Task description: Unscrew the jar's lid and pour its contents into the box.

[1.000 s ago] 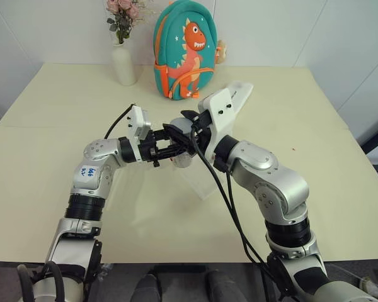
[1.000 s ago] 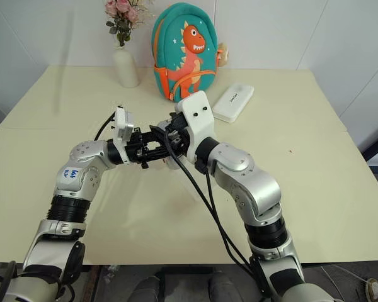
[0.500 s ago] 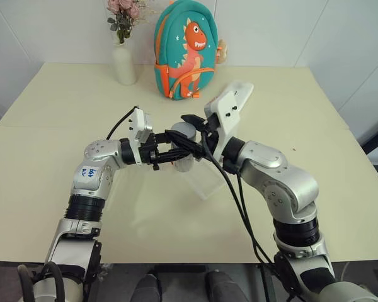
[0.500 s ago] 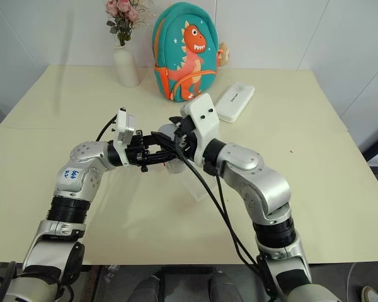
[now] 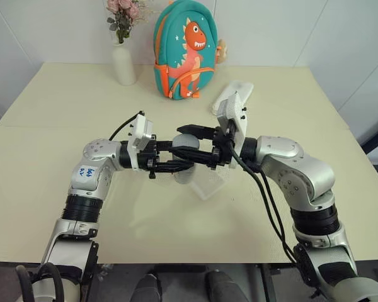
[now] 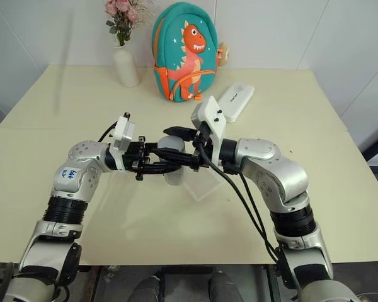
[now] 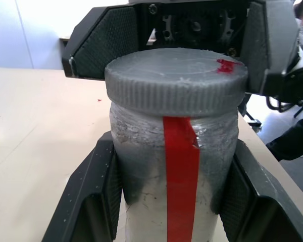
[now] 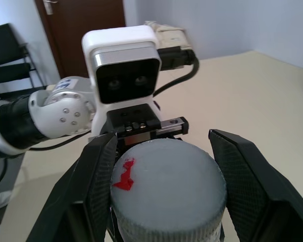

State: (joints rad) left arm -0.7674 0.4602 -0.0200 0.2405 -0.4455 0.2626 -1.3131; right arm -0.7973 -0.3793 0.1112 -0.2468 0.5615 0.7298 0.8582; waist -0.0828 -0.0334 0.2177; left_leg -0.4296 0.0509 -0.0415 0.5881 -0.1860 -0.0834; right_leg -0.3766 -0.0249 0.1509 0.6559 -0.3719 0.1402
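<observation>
So the jar (image 7: 174,166) is held up in the air between both arms, right over the box (image 5: 209,181) on the table (image 5: 44,163). Left gripper (image 5: 176,162) is clamped tight on the jar body, right gripper (image 5: 197,145) is closed around the lid (image 7: 177,80) from the opposite side, and the lid looks fully seated, so the unscrewing isn't done. My take on doing this well: keep the left grip firm so the body can't spin along, turn only the right wrist, and don't squeeze the lid so hard it binds on the threads. Also keep the jar upright until the lid's off, otherwise stuff spills early. Can see grey-white contents, since the jar's clear wall with its red stripe (image 7: 181,176) shows them. Box looks empty as far as I can tell.
</observation>
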